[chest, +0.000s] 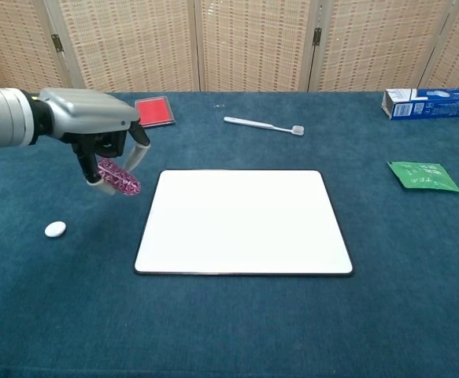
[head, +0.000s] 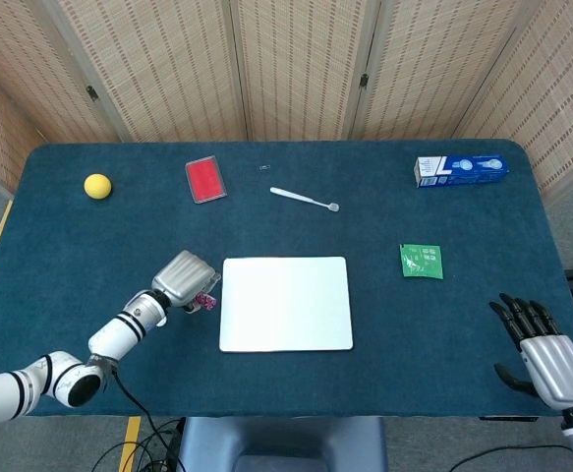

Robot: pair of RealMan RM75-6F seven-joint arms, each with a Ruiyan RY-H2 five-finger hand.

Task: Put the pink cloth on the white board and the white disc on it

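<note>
My left hand (head: 186, 276) (chest: 101, 127) pinches the pink cloth (chest: 120, 176) (head: 205, 300) and holds it in the air, just left of the white board's (head: 286, 303) (chest: 245, 220) left edge. The cloth hangs clear of the table. The white disc (chest: 54, 229) lies on the blue table to the left of the hand and nearer the front; in the head view my forearm hides it. My right hand (head: 545, 344) stays at the table's front right corner, fingers spread and holding nothing; the chest view does not show it.
At the back of the table lie a yellow ball (head: 96, 185), a red pad (head: 205, 179) (chest: 154, 110), a white toothbrush (head: 304, 199) (chest: 262, 124) and a blue box (head: 460, 169) (chest: 431, 102). A green packet (head: 421, 261) (chest: 422, 176) lies right of the board.
</note>
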